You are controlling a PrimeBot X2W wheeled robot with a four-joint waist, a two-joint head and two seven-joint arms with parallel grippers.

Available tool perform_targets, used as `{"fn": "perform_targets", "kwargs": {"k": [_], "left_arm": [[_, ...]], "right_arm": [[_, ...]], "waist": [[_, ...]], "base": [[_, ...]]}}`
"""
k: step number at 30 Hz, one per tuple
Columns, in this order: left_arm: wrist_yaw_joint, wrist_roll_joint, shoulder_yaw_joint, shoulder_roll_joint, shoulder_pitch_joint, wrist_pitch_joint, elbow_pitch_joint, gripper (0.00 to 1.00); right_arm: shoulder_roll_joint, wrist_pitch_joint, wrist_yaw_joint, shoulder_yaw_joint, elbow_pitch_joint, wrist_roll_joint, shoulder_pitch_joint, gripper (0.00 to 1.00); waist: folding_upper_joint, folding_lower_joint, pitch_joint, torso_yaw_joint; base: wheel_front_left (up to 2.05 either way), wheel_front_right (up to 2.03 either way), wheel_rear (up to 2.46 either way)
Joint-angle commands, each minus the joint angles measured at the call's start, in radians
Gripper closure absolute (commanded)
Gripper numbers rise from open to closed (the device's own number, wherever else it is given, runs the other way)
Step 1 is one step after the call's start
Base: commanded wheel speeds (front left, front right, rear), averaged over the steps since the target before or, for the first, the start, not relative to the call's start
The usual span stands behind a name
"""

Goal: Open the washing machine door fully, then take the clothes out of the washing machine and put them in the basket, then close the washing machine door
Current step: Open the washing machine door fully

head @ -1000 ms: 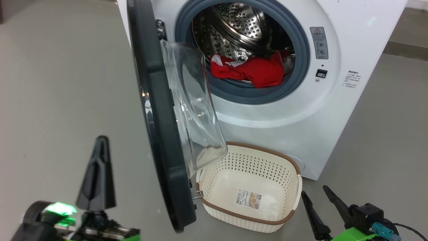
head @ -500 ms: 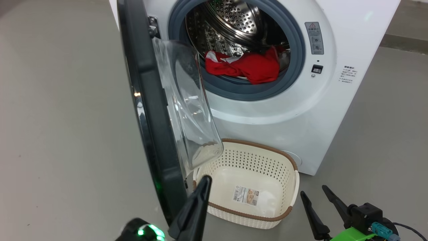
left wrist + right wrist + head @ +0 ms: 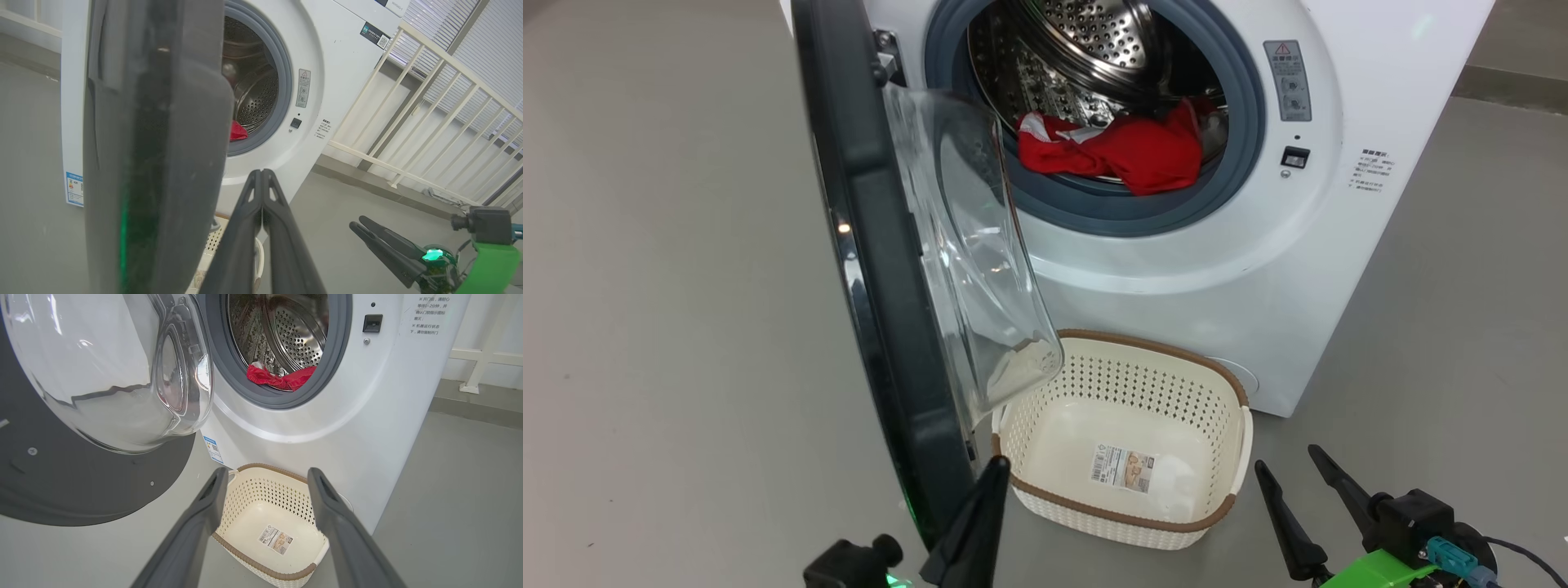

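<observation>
The washing machine (image 3: 1258, 269) has its door (image 3: 874, 269) swung out, black rim edge-on to me, with the clear glass bulge (image 3: 968, 245) facing the drum. Red clothes (image 3: 1111, 151) lie at the drum's front lip. The cream basket (image 3: 1176, 357) stands on the floor below the opening, holding just its paper label. My left gripper (image 3: 995, 467) is shut on nothing, its tip beside the door's lower edge (image 3: 155, 143). Right of the basket, my right gripper (image 3: 1286, 459) is open; from its wrist it (image 3: 267, 473) frames the basket (image 3: 261, 490) and clothes (image 3: 280, 377).
Grey floor (image 3: 670, 327) spreads wide to the left of the door. A white railing (image 3: 429, 102) runs along the machine's right side. A blue label (image 3: 73, 188) sits low on the machine's side panel.
My shut left gripper has swung from the door's outer left side across to its lower edge near the basket. The head camera shifted slightly. The right gripper stayed put.
</observation>
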State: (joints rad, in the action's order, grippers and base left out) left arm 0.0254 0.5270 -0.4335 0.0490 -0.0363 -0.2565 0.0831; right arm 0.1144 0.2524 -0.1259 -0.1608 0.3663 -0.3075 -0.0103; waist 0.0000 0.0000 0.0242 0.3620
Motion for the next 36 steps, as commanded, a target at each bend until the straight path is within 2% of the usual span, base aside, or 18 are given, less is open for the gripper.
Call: {"fn": "perform_targets", "kwargs": {"k": [1, 16, 27, 36], "left_arm": [[-0.007, 0.010, 0.042, 0.001, -0.041, -0.005, -0.010, 1.00], [-0.007, -0.001, 0.165, 0.001, -0.027, -0.005, 0.022, 1.00], [-0.007, -0.047, 0.311, 0.001, 0.027, -0.005, -0.037, 1.00], [0.005, -0.055, 0.435, 0.004, 0.005, -0.005, -0.011, 1.00]], "right_arm": [[0.010, 0.009, -0.005, -0.018, -0.025, 0.002, -0.044, 0.00], [0.008, 0.009, -0.005, -0.019, -0.035, 0.006, -0.036, 0.00], [0.000, 0.009, -0.005, -0.014, -0.042, 0.015, -0.025, 0.00], [0.000, 0.009, -0.005, -0.019, -0.047, 0.022, -0.030, 0.00]], "waist": [[0.0000, 0.0000, 0.000, 0.000], [0.0000, 0.0000, -0.011, 0.007], [0.0000, 0.0000, -0.016, 0.035], [0.0000, 0.0000, -0.003, 0.046]], "base": [[0.00, 0.00, 0.00], [0.00, 0.00, 0.00], [0.00, 0.00, 0.00], [0.00, 0.00, 0.00]]}}
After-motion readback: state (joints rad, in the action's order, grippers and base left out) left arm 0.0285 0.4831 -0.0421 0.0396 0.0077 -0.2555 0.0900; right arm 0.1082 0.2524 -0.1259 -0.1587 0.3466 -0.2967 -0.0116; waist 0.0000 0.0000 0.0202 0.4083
